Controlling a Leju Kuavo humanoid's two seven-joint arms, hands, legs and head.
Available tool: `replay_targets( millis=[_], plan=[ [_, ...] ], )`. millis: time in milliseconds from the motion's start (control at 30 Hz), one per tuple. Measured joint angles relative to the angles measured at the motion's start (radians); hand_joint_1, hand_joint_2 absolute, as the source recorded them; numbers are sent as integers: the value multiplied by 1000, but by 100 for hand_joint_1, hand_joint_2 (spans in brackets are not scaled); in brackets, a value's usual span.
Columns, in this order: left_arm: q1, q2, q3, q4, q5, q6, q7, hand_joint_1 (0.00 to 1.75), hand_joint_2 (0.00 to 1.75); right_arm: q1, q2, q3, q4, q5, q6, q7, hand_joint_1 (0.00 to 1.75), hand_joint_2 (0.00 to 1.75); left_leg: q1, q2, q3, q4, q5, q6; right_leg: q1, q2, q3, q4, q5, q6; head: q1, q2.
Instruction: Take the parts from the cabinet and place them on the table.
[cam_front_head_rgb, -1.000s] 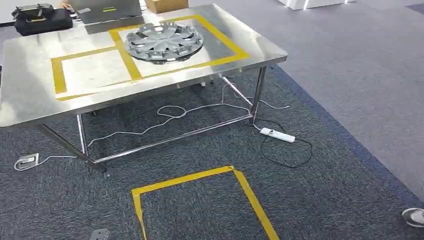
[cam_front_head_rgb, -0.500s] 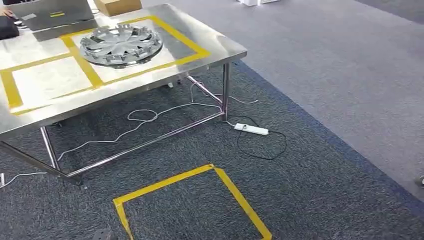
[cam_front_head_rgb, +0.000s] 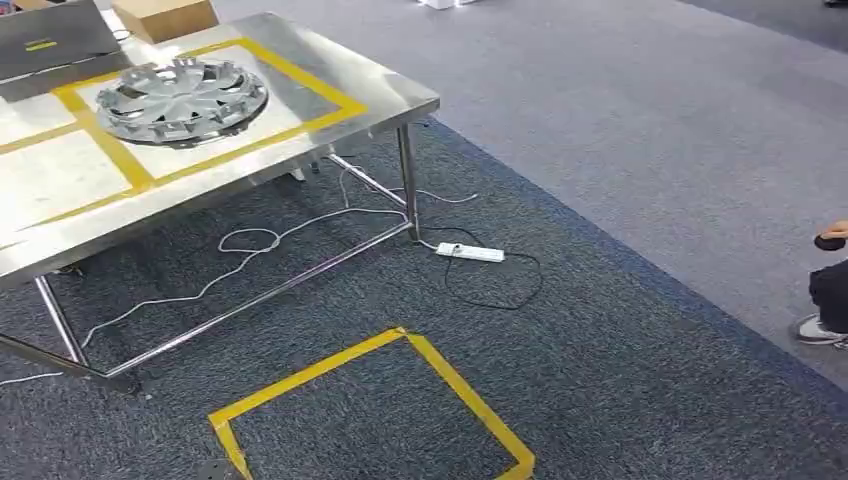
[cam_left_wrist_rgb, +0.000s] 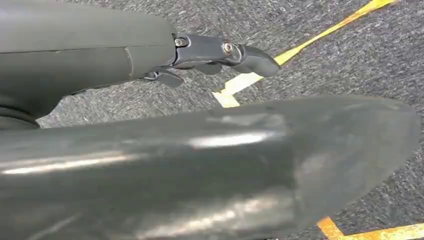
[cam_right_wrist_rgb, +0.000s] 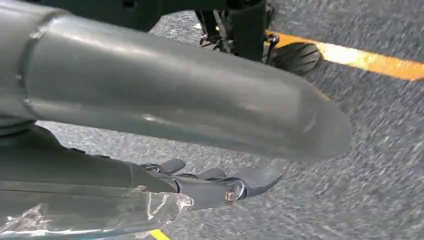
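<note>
From the head view, a silver hubcap (cam_front_head_rgb: 181, 97) is lying flat on the steel table (cam_front_head_rgb: 330, 120) at the far left, inside the right-hand box of yellow tape (cam_front_head_rgb: 300, 122). A cardboard box (cam_front_head_rgb: 165, 17) is sitting just beyond it at the table's far edge. On the near carpet, a yellow floor square (cam_front_head_rgb: 440, 375) is marking a standing spot, and a white power strip (cam_front_head_rgb: 470, 252) is lying to the right of the table leg. No cabinet is in sight, so the next part is presumably lying somewhere off this frame, and neither hand can be judged nearer to it.

From the left wrist, the left hand (cam_left_wrist_rgb: 215, 55) is hanging over carpet, its fingers (cam_left_wrist_rgb: 255, 60) loosely curled and holding nothing.

From the right wrist, the right hand (cam_right_wrist_rgb: 220, 182) is hanging likewise, fingers (cam_right_wrist_rgb: 260, 177) gently bent, apart and empty.
</note>
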Motion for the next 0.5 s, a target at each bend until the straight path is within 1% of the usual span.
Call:
replay_targets(
  millis=[33,67,100,133,167,200,233,267,300,333,367,400,433,500],
  plan=[
    [0,2,-2,0,0,2,-7,0,0,3,-2,-1,0,-3,-5,10,0,0,2,7,0,0,-2,-2,0,8,-2,0,1,-5,0,0],
    [-1,2,-5,0,0,2,-12,0,0,5,-2,-3,0,-5,-9,16,0,0,6,-7,-1,7,-13,-12,-6,17,-1,-3,6,-13,0,0],
    [-1,3,-6,0,0,2,-16,0,0,5,-6,-6,0,-7,-13,19,0,0,7,-42,-14,41,-42,-18,-7,24,-3,-3,7,-19,-3,0],
    [0,3,-6,0,0,2,-17,0,0,4,-9,-7,0,-8,-14,20,0,0,9,-59,-46,111,-84,-20,-7,33,-6,-3,8,-24,-2,0],
    [2,3,-6,0,-1,2,-17,0,0,4,-10,-8,0,-8,-15,21,0,0,10,-64,-84,193,-123,-21,-7,43,-8,-3,9,-27,-3,0],
    [4,4,-7,0,-4,3,-16,0,0,4,-11,-8,0,-8,-15,20,0,0,10,-65,-121,268,-152,-21,-7,53,-11,-3,10,-28,-2,0],
    [5,4,-8,0,-6,6,-13,0,0,4,-13,-8,0,-6,-15,19,0,0,10,-66,-147,317,-162,-21,-6,64,-12,-3,10,-29,-3,0],
    [5,3,-11,0,-6,9,-5,0,0,6,-13,-8,0,-4,-14,14,0,0,10,-67,-148,313,-143,-19,-7,75,-12,-3,12,-29,-2,0],
    [5,3,-13,0,-6,9,0,0,0,7,-13,-8,0,-1,-11,11,0,0,11,-68,-129,268,-104,-17,-7,86,-12,-3,13,-27,-2,0],
    [5,3,-13,0,-6,9,5,0,0,8,-13,-8,0,2,-10,10,0,0,11,-72,-93,189,-56,-14,-8,98,-12,-3,15,-24,-2,0],
    [5,3,-13,0,-6,10,10,0,0,7,-13,-8,0,6,-10,9,0,0,12,-89,-52,105,-16,-11,-9,108,-12,-3,17,-21,-3,0],
    [5,3,-13,0,-5,10,11,0,0,6,-13,-8,0,8,-10,6,0,0,17,-137,-22,42,1,-10,-9,116,-15,-3,19,-16,-3,0],
    [4,3,-13,0,-5,10,12,0,0,3,-13,-8,0,9,-11,5,0,0,20,-145,-13,6,-7,-10,-3,126,-23,7,17,-9,-1,0],
    [3,1,-13,0,-6,17,19,0,0,6,-13,-9,0,7,-13,1,0,0,13,-134,-17,14,-6,-4,-9,139,-26,-5,25,5,-3,0]
  ],
)
